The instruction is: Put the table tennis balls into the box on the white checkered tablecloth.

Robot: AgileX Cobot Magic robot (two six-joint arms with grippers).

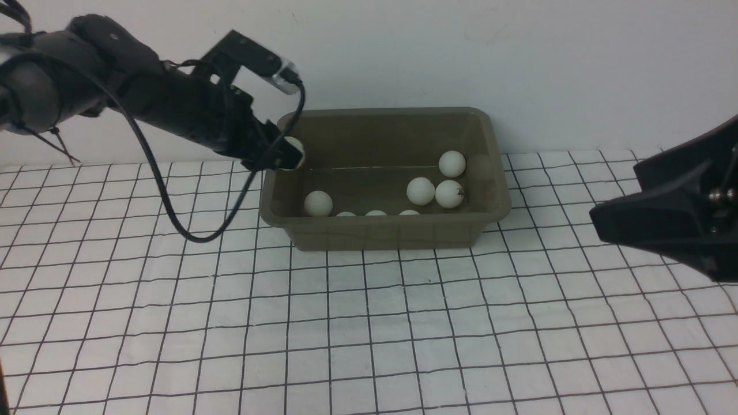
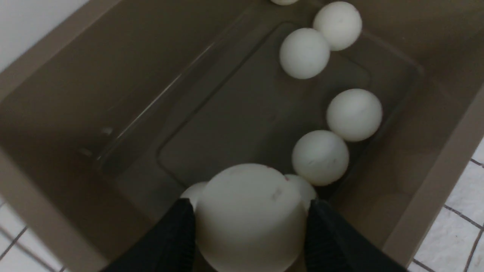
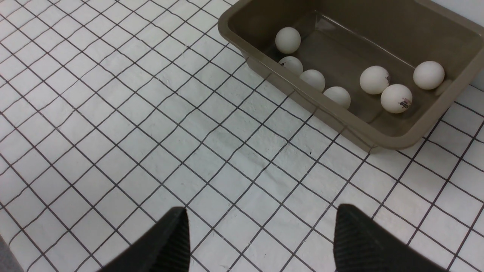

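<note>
The olive-grey box (image 1: 380,235) stands on the white checkered tablecloth (image 1: 369,323) near the back wall. Several table tennis balls lie inside it, one at the left end (image 1: 318,203) and three clustered at the right (image 1: 449,193). My left gripper (image 1: 288,155) hangs over the box's left end, shut on another table tennis ball (image 1: 295,150). In the left wrist view that ball (image 2: 245,234) sits squeezed between the black fingers (image 2: 174,241), with the box floor below. My right gripper (image 3: 261,213) is open and empty above the cloth, to the right of the box (image 3: 302,104).
A plain white wall rises right behind the box. The left arm's black cable (image 1: 173,219) loops down over the cloth left of the box. The right arm (image 1: 680,219) reaches in from the right edge.
</note>
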